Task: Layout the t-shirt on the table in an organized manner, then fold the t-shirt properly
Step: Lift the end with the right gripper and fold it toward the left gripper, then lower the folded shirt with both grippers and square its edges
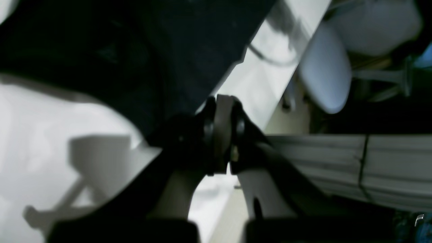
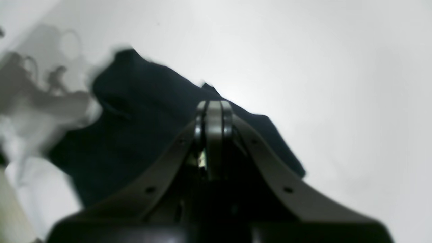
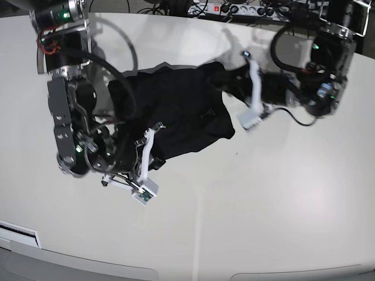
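We find the t-shirt (image 3: 176, 114) rumpled and held up above the table (image 3: 281, 211). The left gripper (image 1: 221, 101) and right gripper (image 2: 214, 106) each have jaws pressed together, pinching its fabric.

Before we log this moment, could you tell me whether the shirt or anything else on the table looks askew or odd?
The t-shirt is not laid out: it hangs bunched and crooked above the table, stretched between the left gripper and right gripper, both shut on its fabric. Nothing looks spilled or damaged.

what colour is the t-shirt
Plain black; the t-shirt shows best in the base view, against the white table.
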{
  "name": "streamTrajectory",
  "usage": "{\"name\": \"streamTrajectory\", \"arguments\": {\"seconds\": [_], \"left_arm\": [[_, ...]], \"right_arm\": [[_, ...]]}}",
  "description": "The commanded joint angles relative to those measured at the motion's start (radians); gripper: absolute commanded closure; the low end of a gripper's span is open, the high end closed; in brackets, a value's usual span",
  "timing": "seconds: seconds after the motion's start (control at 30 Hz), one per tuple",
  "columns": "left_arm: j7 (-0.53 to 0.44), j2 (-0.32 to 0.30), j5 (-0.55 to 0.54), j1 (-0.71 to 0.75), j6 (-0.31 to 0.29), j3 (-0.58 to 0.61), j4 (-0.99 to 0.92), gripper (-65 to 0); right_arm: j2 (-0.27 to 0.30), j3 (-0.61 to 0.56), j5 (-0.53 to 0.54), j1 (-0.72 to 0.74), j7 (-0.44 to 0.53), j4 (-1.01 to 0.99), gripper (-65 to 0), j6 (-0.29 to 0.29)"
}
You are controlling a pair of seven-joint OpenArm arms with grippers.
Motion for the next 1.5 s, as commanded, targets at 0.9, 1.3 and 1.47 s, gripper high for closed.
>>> {"name": "streamTrajectory", "arguments": {"seconds": [0.9, 1.3, 1.47], "left_arm": [[-0.505, 0.142, 0.721, -0.331, 0.066, 0.279, -0.477, 0.0], [-0.46, 0.154, 0.704, -0.597, 0.103, 0.277, -0.627, 0.0], [-0.186, 0.152, 0.375, -0.641, 0.071, 0.21, -0.623, 0.0]], "right_arm": [[0.186, -0.251, 0.076, 0.125, -0.09, -0.246, 0.0, -0.175], [0.211, -0.068, 0.15, -0.084, -0.067, 0.011, 0.0, -0.275], [0.211, 0.108, 0.115, -0.134, -0.051, 0.013, 0.0, -0.345]]}}
